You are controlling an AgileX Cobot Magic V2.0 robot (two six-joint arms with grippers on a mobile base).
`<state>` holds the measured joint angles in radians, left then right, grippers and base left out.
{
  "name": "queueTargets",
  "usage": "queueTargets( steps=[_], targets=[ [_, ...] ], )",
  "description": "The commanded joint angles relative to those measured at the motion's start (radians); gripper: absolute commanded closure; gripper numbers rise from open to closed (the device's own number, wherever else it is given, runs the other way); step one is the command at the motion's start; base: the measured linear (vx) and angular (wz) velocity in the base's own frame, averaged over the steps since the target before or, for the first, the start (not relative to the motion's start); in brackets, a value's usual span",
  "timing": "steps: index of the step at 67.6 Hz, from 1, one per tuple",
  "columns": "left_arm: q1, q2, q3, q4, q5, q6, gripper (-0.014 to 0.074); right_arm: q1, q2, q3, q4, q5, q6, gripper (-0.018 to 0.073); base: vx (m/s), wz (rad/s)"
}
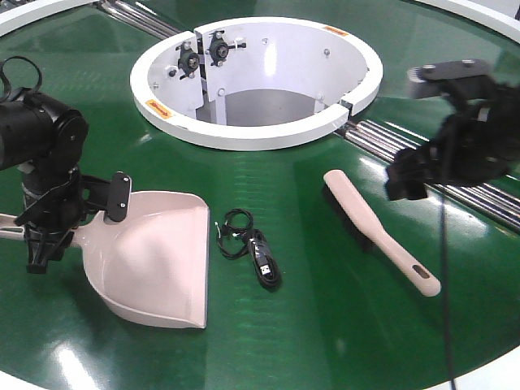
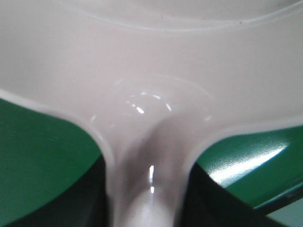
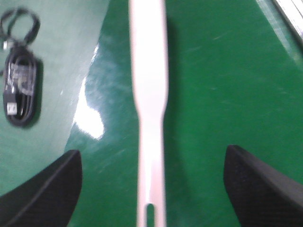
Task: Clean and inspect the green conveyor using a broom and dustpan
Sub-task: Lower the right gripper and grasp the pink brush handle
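Right gripper (image 3: pixel 151 153): you are hovering it spread open astride the broom (image 3: pixel 147 71) handle.
Broom: lying straight below, nearside right of the ring (image 1: pixel 244 138), long axis running across your closing line.
Left gripper (image 1: pixel 49 231): clamping the dustpan (image 1: pixel 158 260) handle, nearside left of the ring.

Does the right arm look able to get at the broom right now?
Probably yes: the right gripper hangs open over the broom, fingers either side of its handle, nothing between; the black cable lies aside.
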<state>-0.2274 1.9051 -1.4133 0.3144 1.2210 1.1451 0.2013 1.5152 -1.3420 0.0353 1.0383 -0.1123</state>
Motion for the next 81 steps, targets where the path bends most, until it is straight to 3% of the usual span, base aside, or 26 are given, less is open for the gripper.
queueTargets(
  steps=[1, 22, 64, 73, 81],
  targets=[
    [-0.007, -0.049, -0.025, 0.003, 0.026, -0.019, 0.0603, 0.032, 0.066, -0.120, -0.051, 0.099, 0.038, -0.0013, 0.00, 0.00],
    [-0.007, -0.049, -0.025, 0.003, 0.026, -0.019, 0.0603, 0.032, 0.268, -0.188, -0.051, 0.184, 0.010, -0.0013, 0.00, 0.00],
    [-0.007, -0.049, -0.025, 0.003, 0.026, -0.019, 0.0603, 0.032, 0.467, -0.188, -0.055, 0.132, 0.024, 0.0004, 0.00, 0.00],
    [-0.007, -0.049, -0.025, 0.003, 0.026, -0.019, 0.0603, 0.032, 0.478, -0.188, -0.055, 0.121, 0.035, 0.0064, 0.00, 0.00],
    [-0.007, -0.049, -0.025, 0.003, 0.026, -0.019, 0.0603, 0.032, 0.478, -0.188, -0.078, 0.116, 0.049, 0.0198, 0.00, 0.00]
  ],
)
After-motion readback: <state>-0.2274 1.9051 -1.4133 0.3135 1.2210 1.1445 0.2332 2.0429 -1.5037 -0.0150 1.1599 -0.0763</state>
